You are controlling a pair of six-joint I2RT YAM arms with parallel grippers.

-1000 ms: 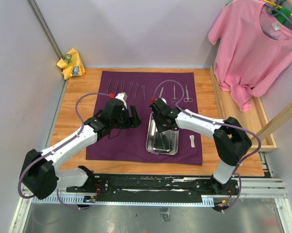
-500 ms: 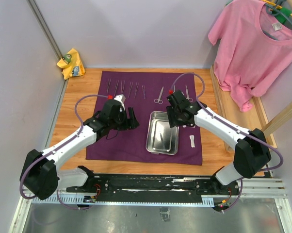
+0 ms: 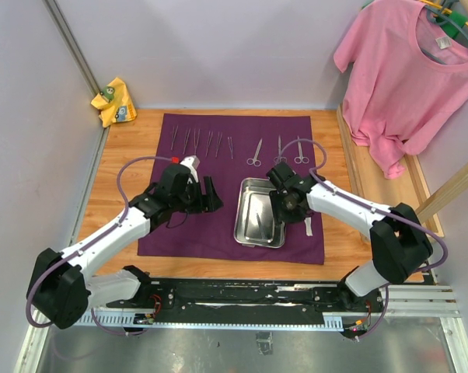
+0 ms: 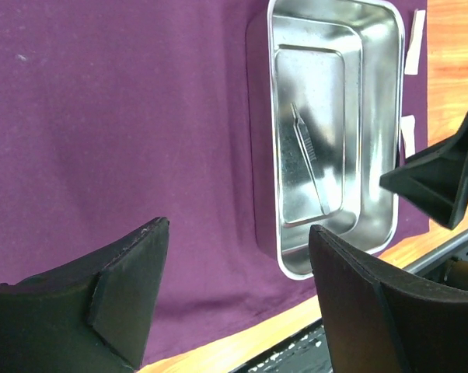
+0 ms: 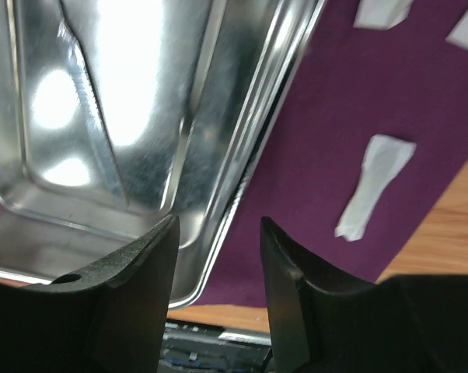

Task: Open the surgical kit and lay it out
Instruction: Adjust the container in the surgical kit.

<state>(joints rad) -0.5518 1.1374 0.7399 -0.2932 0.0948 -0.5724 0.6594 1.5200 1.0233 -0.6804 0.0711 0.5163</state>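
The surgical kit's dark purple cloth (image 3: 179, 225) lies spread flat on the wooden table. On it stands the shiny steel tray (image 3: 238, 233) with one slim scalpel handle inside. Several forceps (image 3: 199, 140) and three scissors (image 3: 281, 149) lie in a row along the cloth's far edge. White gauze pieces (image 3: 308, 226) lie right of the tray. My left gripper (image 3: 211, 194) hangs open over bare cloth left of the tray, nothing between its fingers (image 4: 238, 229). My right gripper (image 3: 284, 206) is open and empty above the tray's right rim (image 5: 218, 221), with gauze (image 5: 374, 186) beside it.
A pink T-shirt (image 3: 409, 70) hangs at the back right above a wooden side frame (image 3: 420, 202). A yellow rag (image 3: 113, 101) sits in the back left corner. The black base rail (image 3: 242, 295) runs along the near edge.
My right gripper swung from over the tray out toward the scissors, then came back to the tray's right rim, its jaws wider than before. The left gripper drifted slightly nearer.
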